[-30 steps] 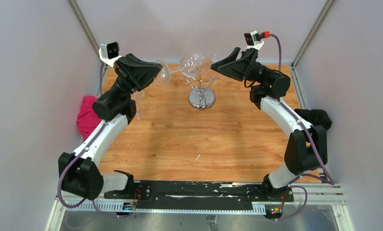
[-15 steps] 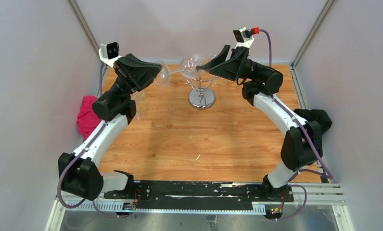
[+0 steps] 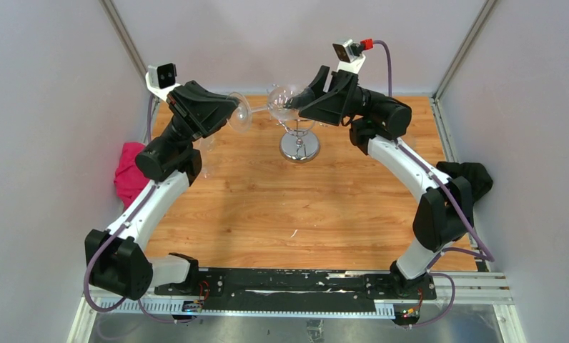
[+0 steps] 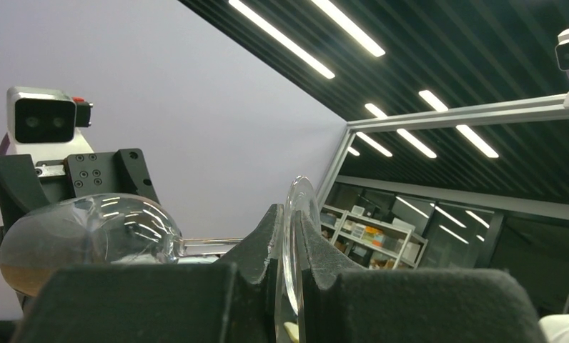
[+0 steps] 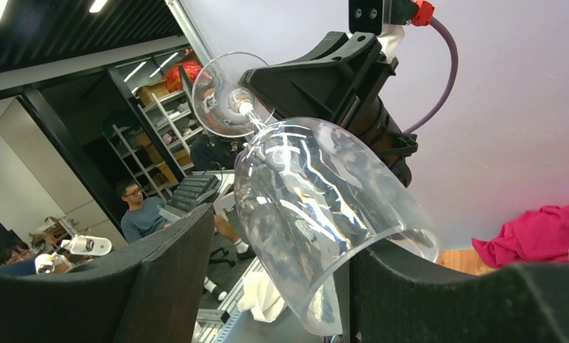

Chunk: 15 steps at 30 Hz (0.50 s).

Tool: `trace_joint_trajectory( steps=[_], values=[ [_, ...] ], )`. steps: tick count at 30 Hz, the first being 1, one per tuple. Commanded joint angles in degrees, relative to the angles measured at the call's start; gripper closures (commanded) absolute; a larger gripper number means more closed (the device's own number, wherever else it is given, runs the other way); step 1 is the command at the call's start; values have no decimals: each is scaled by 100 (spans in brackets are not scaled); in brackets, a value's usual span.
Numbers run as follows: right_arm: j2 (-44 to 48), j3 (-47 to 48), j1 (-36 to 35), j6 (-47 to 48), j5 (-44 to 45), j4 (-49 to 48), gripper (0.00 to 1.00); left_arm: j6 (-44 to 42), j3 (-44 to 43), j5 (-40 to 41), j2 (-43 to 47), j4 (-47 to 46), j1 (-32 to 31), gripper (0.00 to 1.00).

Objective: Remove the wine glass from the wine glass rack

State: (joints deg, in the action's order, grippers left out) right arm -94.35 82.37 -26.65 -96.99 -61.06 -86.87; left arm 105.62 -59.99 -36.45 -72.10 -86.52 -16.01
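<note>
Since the right gripper (image 3: 296,102) has advanced, its spread fingers (image 5: 160,286) bracket the wine glass (image 5: 324,207) bowl. The left gripper (image 4: 290,236) pinches the foot, with the glass already off the wine glass rack (image 3: 299,146).

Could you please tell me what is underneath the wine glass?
Below the wine glass stands the wine glass rack, round base on the table. Its hooked top is largely covered by the glass bowl and the right pincer.

The wine glass (image 3: 280,101) is seen as clear and colourless. The wine glass rack (image 3: 299,146) is finished in mirrored chrome and stands on a counter (image 3: 289,207) of orange-brown wood grain. Left of the rack a magenta cloth (image 3: 129,171) is seen, and right of it a black cloth (image 3: 467,175). The left arm (image 3: 153,200) and right arm (image 3: 410,168) are coloured black and white.
</note>
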Motion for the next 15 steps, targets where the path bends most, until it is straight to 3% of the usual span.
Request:
trace_joint_trajectory(
  steps=[1,10,15],
  values=[
    [118,212,-223,128,-136,-462,37,-191,-1,142,42,-269,-34,100],
    [319,151,-260,177,-14,-462,46,-246,230,117,-124,-269,-34,100],
    [549,33,-270,240,40,-462,60,-288,308,89,-160,-269,-29,100]
  ],
)
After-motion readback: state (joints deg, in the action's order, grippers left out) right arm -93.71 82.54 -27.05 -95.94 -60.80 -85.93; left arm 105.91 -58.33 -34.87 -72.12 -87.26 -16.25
